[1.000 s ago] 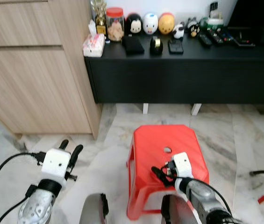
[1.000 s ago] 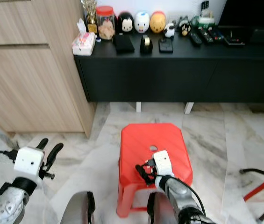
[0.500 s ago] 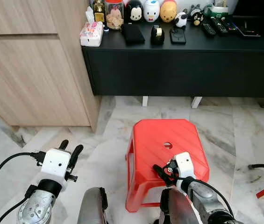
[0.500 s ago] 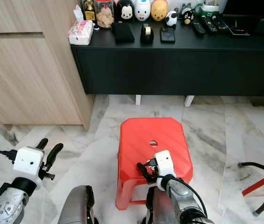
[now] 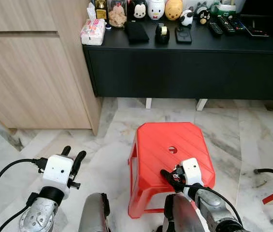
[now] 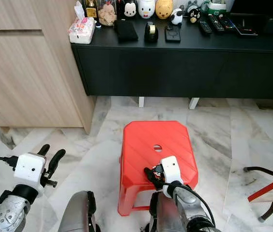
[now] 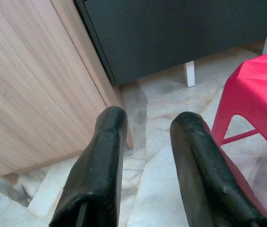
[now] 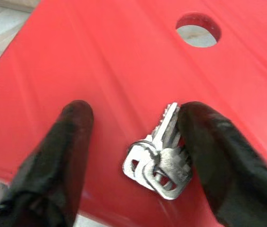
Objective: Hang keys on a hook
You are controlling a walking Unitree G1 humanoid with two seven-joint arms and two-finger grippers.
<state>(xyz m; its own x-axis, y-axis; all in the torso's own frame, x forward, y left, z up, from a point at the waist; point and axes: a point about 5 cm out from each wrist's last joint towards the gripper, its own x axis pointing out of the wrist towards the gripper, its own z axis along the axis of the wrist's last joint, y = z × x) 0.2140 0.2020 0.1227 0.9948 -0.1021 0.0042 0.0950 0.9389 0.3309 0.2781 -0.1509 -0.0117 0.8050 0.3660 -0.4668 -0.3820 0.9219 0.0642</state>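
Right hand (image 8: 133, 161) low over the red stool (image 5: 150, 145), fingers (image 8: 53, 161) spread wide, straddling the keys (image 8: 159, 158). Keys flat on the stool's near edge, touching one finger, at 6 o'clock from the seat hole (image 8: 198, 29). Left hand (image 5: 71, 157) at 9 o'clock of the stool, over marble floor (image 5: 107, 159), narrowly parted, holding nothing. Beyond, at 12 o'clock, black bench (image 5: 184, 63) with figurines (image 6: 147, 7); wood cabinet (image 5: 30, 72) at 10.

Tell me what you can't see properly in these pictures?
- Hook: no view takes one in.
- Keys: in the head views the right gripper hides them.
- Red stool: its near right leg sits behind the robot's arm in the head views.
- Small items on the black cabinet: some are cut off at the top of the head views.
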